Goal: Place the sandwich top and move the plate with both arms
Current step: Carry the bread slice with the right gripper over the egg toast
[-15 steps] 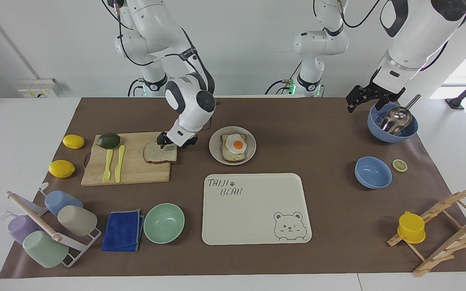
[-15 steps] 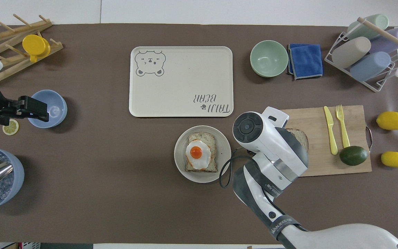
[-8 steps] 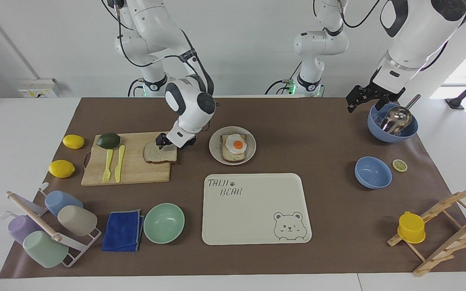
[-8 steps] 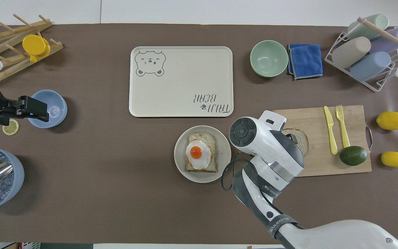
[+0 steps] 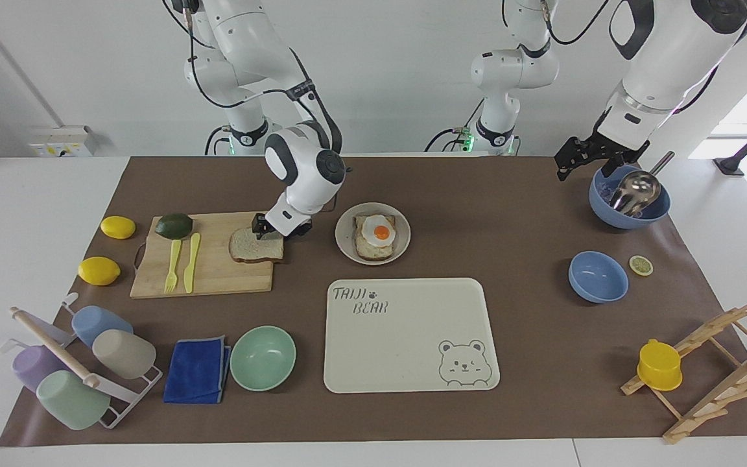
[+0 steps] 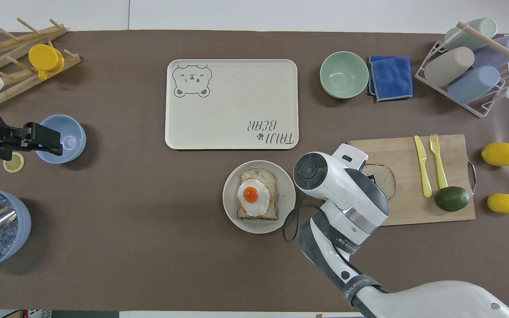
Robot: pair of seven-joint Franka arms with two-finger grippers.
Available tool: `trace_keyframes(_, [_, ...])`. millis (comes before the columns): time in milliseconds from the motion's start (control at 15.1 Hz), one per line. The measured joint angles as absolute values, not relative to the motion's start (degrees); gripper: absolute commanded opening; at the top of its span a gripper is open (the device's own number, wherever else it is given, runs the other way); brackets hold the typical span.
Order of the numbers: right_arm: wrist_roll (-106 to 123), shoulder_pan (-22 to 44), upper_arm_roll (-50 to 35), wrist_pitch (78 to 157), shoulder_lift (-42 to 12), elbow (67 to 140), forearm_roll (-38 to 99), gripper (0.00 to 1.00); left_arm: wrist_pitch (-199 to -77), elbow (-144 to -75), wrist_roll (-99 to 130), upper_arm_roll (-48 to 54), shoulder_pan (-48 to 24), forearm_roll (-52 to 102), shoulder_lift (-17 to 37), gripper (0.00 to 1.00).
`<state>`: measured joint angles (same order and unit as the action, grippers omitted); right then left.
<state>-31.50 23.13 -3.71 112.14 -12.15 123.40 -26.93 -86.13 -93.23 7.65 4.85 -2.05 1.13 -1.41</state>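
The sandwich top point(image 5: 251, 248), a plain bread slice, lies on the wooden cutting board point(image 5: 218, 279); it also shows in the overhead view point(image 6: 385, 179). My right gripper point(image 5: 274, 232) is down at the slice's edge nearest the plate, and its hand hides the fingertips in the overhead view. The beige plate point(image 5: 342, 243) stands beside the board and carries a bread slice topped with a fried egg point(image 5: 380, 233). My left gripper point(image 5: 584, 165) waits, open and empty, over the brown mat beside a blue bowl with a metal scoop point(image 5: 629, 194).
The cream bear tray point(image 5: 406, 337) lies farther from the robots than the plate. A mint-green bowl point(image 5: 262, 358) and blue cloth point(image 5: 197, 370) lie beside it. Yellow knife and fork point(image 5: 182, 263) and an avocado point(image 5: 174, 225) are on the board. A second blue bowl point(image 5: 598, 277) stands toward the left arm's end.
My right hand has shifted slightly toward the plate and the robots, so more of the bread slice shows from above. The slice, the plate and the left arm have not moved.
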Motion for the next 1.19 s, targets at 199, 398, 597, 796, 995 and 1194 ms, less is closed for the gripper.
trace_keyframes(199, [-32.1, 23.2, -3.7, 112.3, -12.1, 123.6, -27.0, 0.00, -86.1, -93.2, 7.7, 4.9, -2.0, 1.1, -1.4, 1.00])
trace_keyframes(398, [-32.3, 25.8, -3.7, 109.9, -11.5, 122.5, -27.4, 0.00, -86.1, -93.2, 7.7, 4.9, -2.0, 1.1, -1.4, 1.00])
trace_keyframes(597, [-34.0, 30.2, -3.8, 104.2, -11.9, 116.6, -26.2, 0.00, -86.1, -93.2, 7.7, 4.9, -2.0, 1.1, -1.4, 1.00])
trace_keyframes(796, [-34.0, 33.1, -3.9, 99.2, -13.8, 103.9, -19.9, 0.00, -86.1, -93.2, 7.7, 4.9, -2.0, 1.1, -1.4, 1.00])
trace_keyframes(995, [-33.5, 39.0, -4.1, 98.9, -16.8, 97.4, -19.2, 0.00, -86.1, -93.2, 7.7, 4.9, -2.0, 1.1, -1.4, 1.00])
trace_keyframes(1194, [-33.6, 45.9, -4.1, 99.4, -18.9, 96.6, -20.1, 0.00, -86.1, -93.2, 7.7, 4.9, -2.0, 1.1, -1.4, 1.00])
